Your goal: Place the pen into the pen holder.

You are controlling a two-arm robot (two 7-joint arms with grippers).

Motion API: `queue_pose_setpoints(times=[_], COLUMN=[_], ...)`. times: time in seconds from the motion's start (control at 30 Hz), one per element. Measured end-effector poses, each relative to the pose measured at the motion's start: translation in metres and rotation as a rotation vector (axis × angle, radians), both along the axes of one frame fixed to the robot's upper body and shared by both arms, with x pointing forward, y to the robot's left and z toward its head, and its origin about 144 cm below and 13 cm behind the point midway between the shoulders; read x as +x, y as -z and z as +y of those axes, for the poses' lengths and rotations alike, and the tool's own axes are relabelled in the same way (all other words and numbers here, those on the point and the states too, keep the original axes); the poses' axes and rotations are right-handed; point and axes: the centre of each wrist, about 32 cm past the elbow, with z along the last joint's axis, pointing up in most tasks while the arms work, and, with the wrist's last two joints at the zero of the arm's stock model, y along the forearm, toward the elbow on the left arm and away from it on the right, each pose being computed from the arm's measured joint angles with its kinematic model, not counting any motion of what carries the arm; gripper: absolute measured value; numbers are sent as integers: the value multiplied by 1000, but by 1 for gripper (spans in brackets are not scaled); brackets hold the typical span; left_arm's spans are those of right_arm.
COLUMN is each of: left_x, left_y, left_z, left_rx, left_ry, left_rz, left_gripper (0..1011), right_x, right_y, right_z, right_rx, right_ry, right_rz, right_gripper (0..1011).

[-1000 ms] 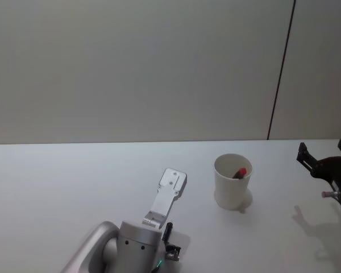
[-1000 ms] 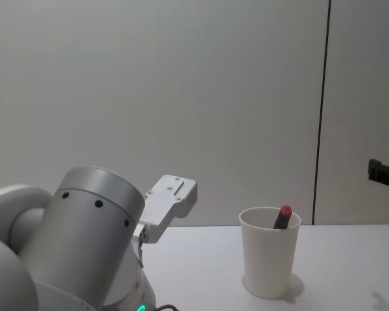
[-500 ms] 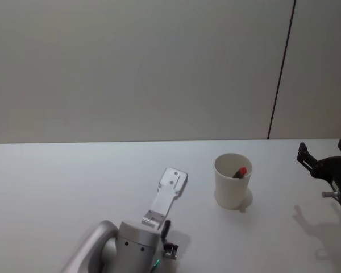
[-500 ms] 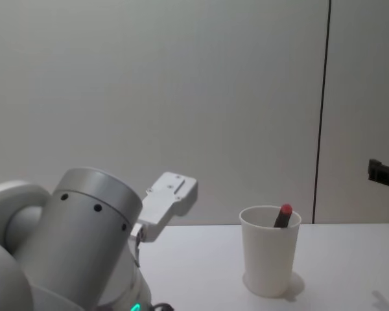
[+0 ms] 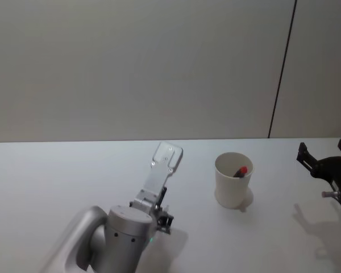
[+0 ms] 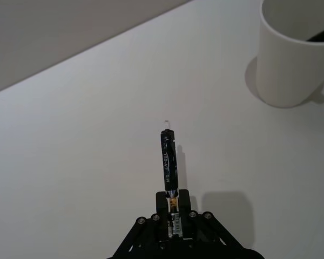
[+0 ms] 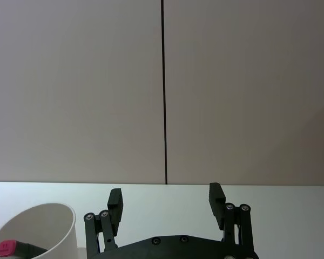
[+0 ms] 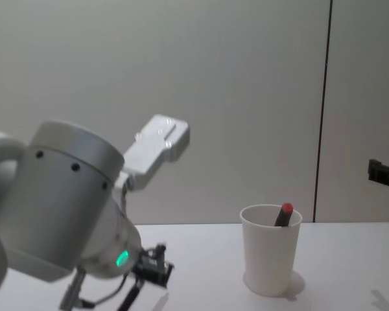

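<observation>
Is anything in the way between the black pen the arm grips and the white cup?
Nothing visible. Only bare table lies between the pen in the left gripper and the pen holder. A red-capped pen already leans inside it, but most of its mouth looks free. The right gripper sits open at the far side.

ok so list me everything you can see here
pen holder: one, white, on the table, right of centre
red-capped pen: one, dark with a red end, leaning inside the pen holder
black pen: one, black, gripped by the left gripper, outside the pen holder
table: one, white, under everything
wall: one, grey with a dark vertical seam, behind the table
left gripper: one, black, shut on the black pen, left of the pen holder
right gripper: one, black, open, idle right of the pen holder
</observation>
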Motion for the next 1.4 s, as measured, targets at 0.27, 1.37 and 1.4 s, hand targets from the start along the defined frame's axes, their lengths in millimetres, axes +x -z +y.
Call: queue_pose_setpoints(times=[0.27, 1.37, 1.4], left_x=[-2, -8, -8], left_y=[-16, -19, -18], left_z=[8, 55, 56], left_rx=[-6, -182, -190], left_ry=[14, 272, 284], left_rz=[-115, -642, -656], left_gripper=[129, 127, 129], right_x=[0, 0, 0], right_y=[0, 0, 0], right_z=[0, 0, 0], right_rx=[0, 0, 0], right_ry=[0, 0, 0], right_rz=[0, 0, 0], right_gripper=[1001, 1001, 1001])
